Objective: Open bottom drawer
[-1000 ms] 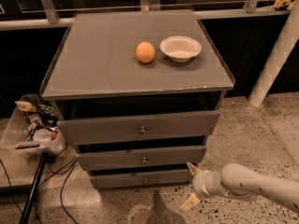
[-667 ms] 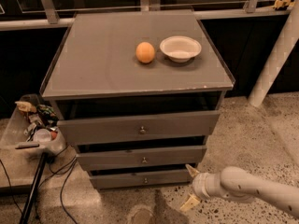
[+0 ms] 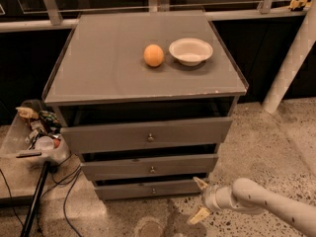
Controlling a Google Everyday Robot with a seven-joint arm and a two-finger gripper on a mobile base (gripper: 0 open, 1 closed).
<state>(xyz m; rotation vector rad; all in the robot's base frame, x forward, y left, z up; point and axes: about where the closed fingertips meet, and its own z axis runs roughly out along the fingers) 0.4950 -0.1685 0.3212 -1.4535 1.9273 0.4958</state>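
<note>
My gripper [image 3: 199,199] sits low, just off the right end of the bottom drawer [image 3: 126,190], with its two pale fingers [image 3: 200,183] spread wide, one high and one low, holding nothing. Over the last second it has crept a little to the left, toward the cabinet, and the white forearm [image 3: 266,204] has slid in behind it. The drawer front itself has not budged. So the change is only approach: I judge the task barely started, with no contact on the handle yet.

The arm comes in from the near right corner, lying almost level just above the speckled floor [image 3: 276,147], wrist pointing left at the cabinet's lower right corner. The upper fingertip is close to the drawer's right edge; I cannot tell whether it touches.

The bottom drawer is the lowest and slimmest grey front, and its small round knob [image 3: 153,190] sits at the centre, well to the left of my fingers. I still need to travel left along the front to get the jaws around it. Above it are the middle drawer [image 3: 197,164] and the tall top drawer [image 3: 108,137], each with its own knob.

On the cabinet top [image 3: 108,58] an orange [image 3: 153,55] rests just left of a white bowl [image 3: 191,51]. A bin of clutter [image 3: 37,132] stands to the cabinet's left, clear of my path.
</note>
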